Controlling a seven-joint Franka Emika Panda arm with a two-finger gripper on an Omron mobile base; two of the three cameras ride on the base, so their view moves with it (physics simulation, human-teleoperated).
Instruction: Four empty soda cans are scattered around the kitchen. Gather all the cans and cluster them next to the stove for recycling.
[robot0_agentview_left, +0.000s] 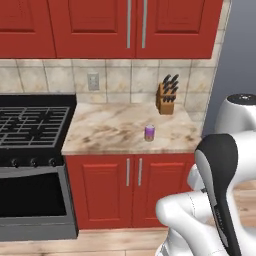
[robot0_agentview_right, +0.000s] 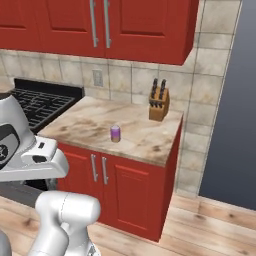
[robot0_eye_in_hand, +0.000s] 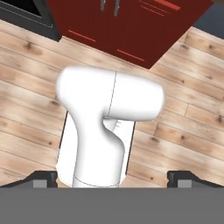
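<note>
Reaching the purple can (robot0_agentview_left: 149, 132) on the counter (robot0_agentview_left: 110, 131) called for a level approach — the gripper (robot0_eye_in_hand: 112, 178) pointed floorward, jaws spread wide, nothing between them.

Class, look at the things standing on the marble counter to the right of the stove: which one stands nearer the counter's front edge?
The purple soda can, near the front edge. The knife block stands back against the tiled wall.

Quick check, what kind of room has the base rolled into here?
A home kitchen: black gas stove beside a marble counter, red cabinets above, a knife block by the tiled wall.
</note>
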